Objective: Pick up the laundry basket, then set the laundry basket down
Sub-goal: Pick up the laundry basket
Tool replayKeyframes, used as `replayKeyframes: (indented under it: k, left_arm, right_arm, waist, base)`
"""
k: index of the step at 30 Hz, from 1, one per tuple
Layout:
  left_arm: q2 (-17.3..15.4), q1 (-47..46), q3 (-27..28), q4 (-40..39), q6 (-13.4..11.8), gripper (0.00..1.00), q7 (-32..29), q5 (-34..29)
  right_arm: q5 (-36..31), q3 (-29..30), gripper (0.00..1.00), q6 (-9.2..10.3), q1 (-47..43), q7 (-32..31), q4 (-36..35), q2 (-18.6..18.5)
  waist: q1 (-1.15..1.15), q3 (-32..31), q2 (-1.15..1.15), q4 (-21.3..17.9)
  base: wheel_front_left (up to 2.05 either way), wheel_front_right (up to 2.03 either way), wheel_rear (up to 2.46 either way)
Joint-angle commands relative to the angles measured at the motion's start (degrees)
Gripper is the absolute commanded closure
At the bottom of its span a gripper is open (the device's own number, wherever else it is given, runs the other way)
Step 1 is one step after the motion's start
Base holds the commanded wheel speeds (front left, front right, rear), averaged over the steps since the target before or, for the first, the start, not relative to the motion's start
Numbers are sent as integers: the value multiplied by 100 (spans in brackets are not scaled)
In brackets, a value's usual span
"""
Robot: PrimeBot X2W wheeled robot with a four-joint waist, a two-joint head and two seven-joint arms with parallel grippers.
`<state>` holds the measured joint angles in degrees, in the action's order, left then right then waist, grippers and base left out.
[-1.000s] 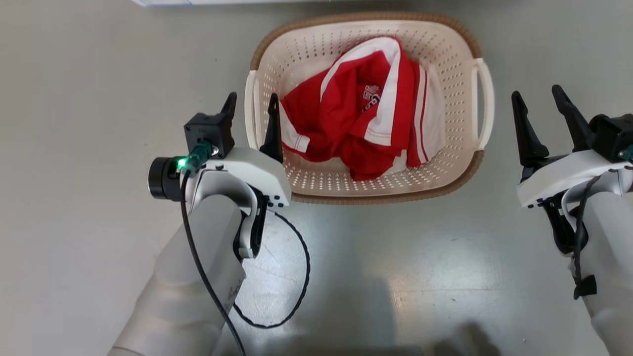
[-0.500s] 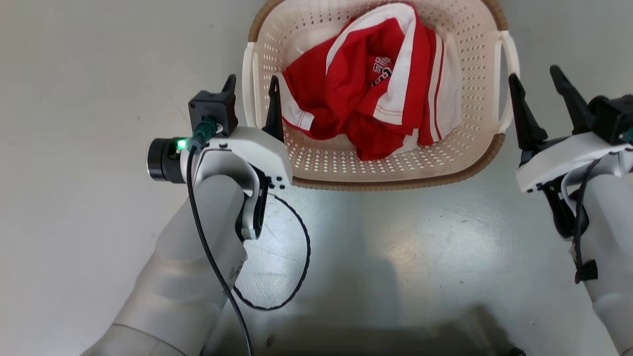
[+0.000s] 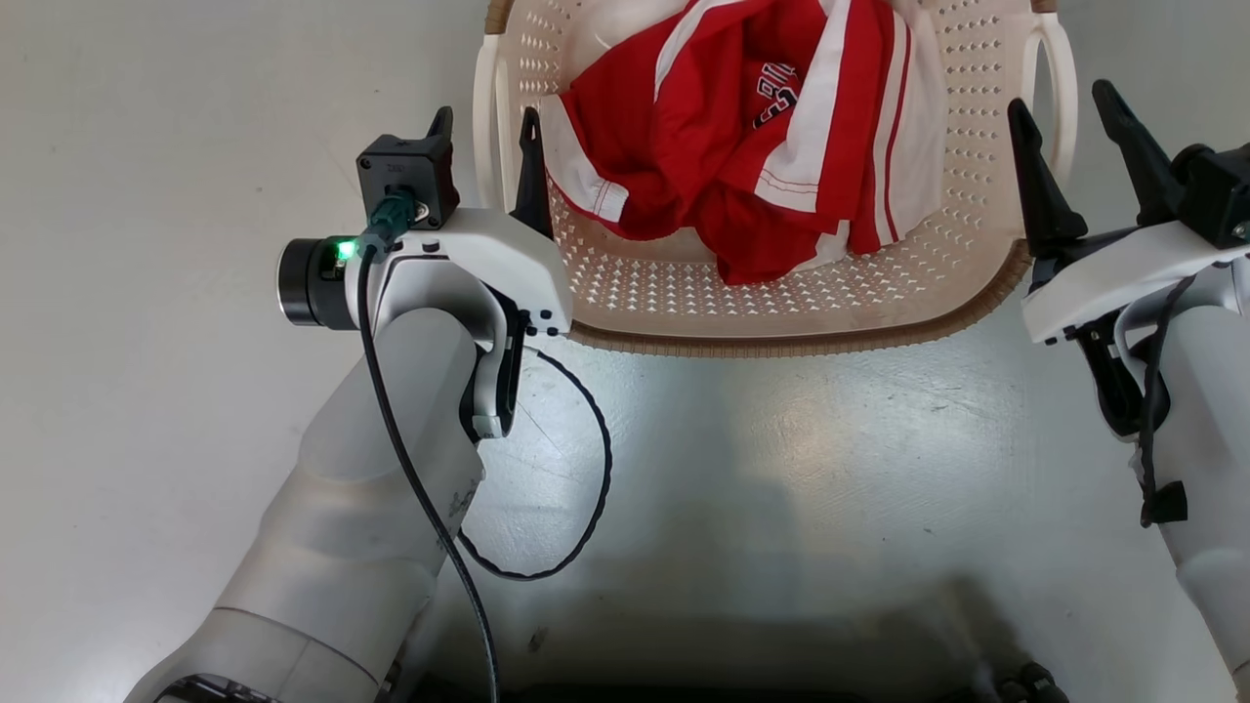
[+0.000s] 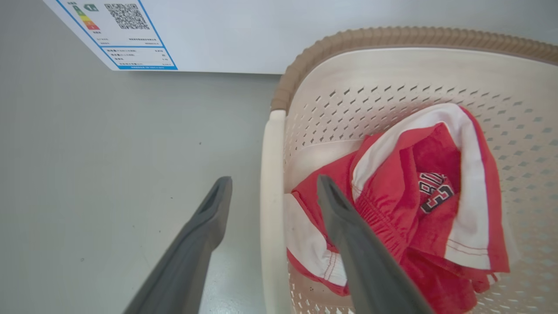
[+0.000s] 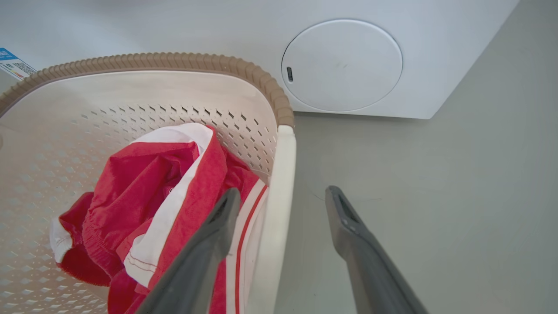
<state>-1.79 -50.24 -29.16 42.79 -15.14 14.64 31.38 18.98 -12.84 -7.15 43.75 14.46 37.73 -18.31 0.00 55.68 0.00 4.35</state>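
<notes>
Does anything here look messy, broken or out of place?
Nothing looks damaged or spilled. The red and white garment lies crumpled, not folded, inside the laundry basket. The left gripper, open, straddles the left handle; the right gripper, open, straddles the right handle.

Partial logo lettering, maybe "3", on red garment (image 4: pixel 401 226); QR/energy sticker (image 4: pixel 126 35) on washer (image 4: pixel 305 35), txt illegible
</notes>
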Motion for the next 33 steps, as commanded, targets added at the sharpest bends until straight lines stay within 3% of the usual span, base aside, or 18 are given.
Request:
replayKeyframes:
  k: [1,33]
  left_arm:
    - [-109,-11,63,-34,-65,0,36,46]
    - [-109,-257,-347,344,-89,0,36,269]
  right_arm:
    - [56,-99,0,-34,-199,54,-53,-19]
    - [73,-290,0,-34,36,54,307,132]
  waist:
    - [0,30,0,5]
    - [0,145,0,-11]
  base:
    - [0,0,0]
    - [0,0,0]
